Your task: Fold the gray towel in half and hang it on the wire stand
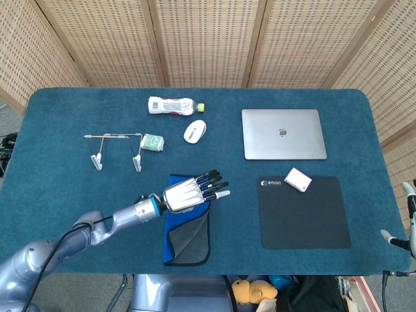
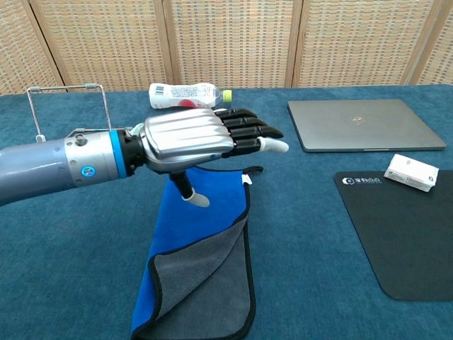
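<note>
**Towel lies flat, wire stand sits bare**

The towel, blue on one face and gray on the other with dark edging, lies on the teal bench near its front edge, long side running away from the robot. Its near corner is turned over, showing a gray flap atop the blue. The wire stand, a thin metal frame with a straight top bar and two white-tipped feet, stands upright well apart at the far left, with nothing hanging on it.

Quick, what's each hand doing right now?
Left hand: open, holding nothing, above the towel.
Right hand: open, holding nothing, off the table's right side.
</note>
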Controlling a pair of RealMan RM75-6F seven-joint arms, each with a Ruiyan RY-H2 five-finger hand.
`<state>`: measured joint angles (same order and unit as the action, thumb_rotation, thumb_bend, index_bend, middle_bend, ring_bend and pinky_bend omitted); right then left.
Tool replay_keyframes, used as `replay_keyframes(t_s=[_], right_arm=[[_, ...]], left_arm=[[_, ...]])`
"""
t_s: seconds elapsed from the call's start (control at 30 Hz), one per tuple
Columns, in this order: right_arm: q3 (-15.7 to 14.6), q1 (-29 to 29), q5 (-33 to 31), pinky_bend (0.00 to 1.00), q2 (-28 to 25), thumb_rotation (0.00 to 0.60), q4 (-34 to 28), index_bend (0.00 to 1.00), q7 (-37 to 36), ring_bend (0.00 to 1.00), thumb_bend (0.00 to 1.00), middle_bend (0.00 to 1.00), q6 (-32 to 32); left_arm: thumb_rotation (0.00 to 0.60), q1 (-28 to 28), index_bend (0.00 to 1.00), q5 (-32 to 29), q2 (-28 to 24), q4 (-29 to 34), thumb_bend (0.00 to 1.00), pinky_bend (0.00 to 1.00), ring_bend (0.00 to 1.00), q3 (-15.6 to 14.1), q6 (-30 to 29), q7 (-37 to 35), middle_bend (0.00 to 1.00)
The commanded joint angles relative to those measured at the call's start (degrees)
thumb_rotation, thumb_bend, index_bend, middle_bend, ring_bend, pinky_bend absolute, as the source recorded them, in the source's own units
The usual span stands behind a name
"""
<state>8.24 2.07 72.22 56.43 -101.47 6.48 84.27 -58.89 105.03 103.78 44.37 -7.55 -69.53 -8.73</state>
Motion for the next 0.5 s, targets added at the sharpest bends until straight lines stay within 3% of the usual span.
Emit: replay_keyframes(t_s=[0.03, 0.2, 0.5], right_arm=[[0.0, 0.03, 0.05, 0.0, -0.01, 0.6, -0.04, 0.0, 0.1, 0.0, 0.0, 0.0, 0.01], [-0.14, 0.0, 0.25, 0.0, 0.02, 0.6, -0.25, 0.0, 0.32, 0.0, 0.0, 0.0, 0.08], [-0.45, -0.02, 0.81, 0.0, 0.11, 0.6, -0.7, 0.0, 0.92, 0.0, 0.0, 0.0, 0.29]], left_arm=[[0.6, 1.98, 0.01, 1.14, -4.46, 4.17, 0.06, 0.0, 0.0, -1.91, -3.25, -2.34, 0.0], [0.6, 4.16, 0.2, 2.97, -11.98, 12.21, 0.06, 0.0, 0.0, -6.13, -4.13, -4.67, 0.0], [0.6, 6.67, 0.32, 4.19, -18.39, 22.68, 0.08, 0.0, 0.0, -9.76, -3.07, -6.72, 0.0]])
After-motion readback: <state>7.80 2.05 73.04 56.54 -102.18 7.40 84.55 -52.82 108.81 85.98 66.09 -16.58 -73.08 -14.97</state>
